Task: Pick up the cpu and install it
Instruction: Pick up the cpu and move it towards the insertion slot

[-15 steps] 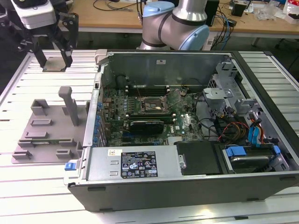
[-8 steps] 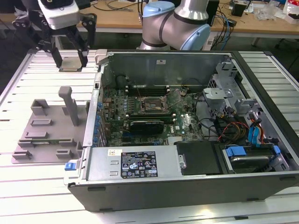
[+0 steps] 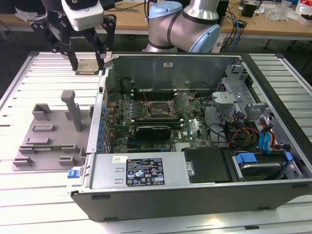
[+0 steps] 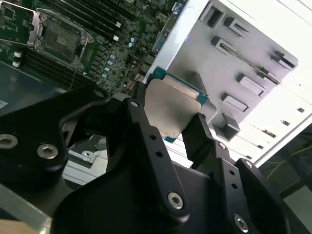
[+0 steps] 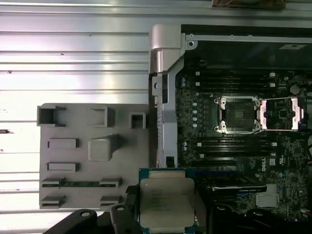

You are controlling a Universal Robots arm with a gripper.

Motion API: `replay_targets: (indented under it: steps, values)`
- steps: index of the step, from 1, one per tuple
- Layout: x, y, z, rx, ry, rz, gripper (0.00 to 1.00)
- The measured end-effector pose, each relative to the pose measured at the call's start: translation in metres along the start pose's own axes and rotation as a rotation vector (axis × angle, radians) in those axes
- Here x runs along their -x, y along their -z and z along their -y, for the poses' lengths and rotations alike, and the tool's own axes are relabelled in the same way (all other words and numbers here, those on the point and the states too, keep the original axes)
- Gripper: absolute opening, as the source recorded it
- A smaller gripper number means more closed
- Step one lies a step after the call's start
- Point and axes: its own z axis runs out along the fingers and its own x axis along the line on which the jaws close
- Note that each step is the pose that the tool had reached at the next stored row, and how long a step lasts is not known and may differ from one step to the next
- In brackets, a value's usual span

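In the exterior view, my gripper (image 3: 87, 63) hangs above the slatted table (image 3: 29, 80) near its far edge, beside the open case's (image 3: 170, 61) corner, with my jaws clamped on the cpu (image 3: 87, 67). In the second wrist view, my fingers (image 4: 197, 134) pinch its opposite edges. In the first wrist view, it hovers over the case wall, between the fixture tray (image 5: 92, 122) and the motherboard (image 5: 195, 146).

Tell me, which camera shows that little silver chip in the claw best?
The first wrist view: the chip faces the camera flat, its metal top showing. The second wrist view shows it tilted, partly behind the gripper. The exterior view shows it small, between the fingers.
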Motion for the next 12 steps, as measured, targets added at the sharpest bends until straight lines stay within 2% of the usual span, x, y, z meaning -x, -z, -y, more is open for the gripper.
replay_targets:
  steps: [3, 6, 8, 12]
  values:
    - [0.0083, -0.0003, -0.0001, 0.0, 0.0, -0.0001, 0.55]
    - [0.0216, -0.0009, -0.0002, 0.0, 0.0, -0.0001, 0.55]
    - [0.0271, -0.0011, -0.0002, 0.0, 0.0, 0.0, 0.55]
    - [0.0435, -0.0018, -0.0004, 0.0, 0.0, 0.0, 0.55]
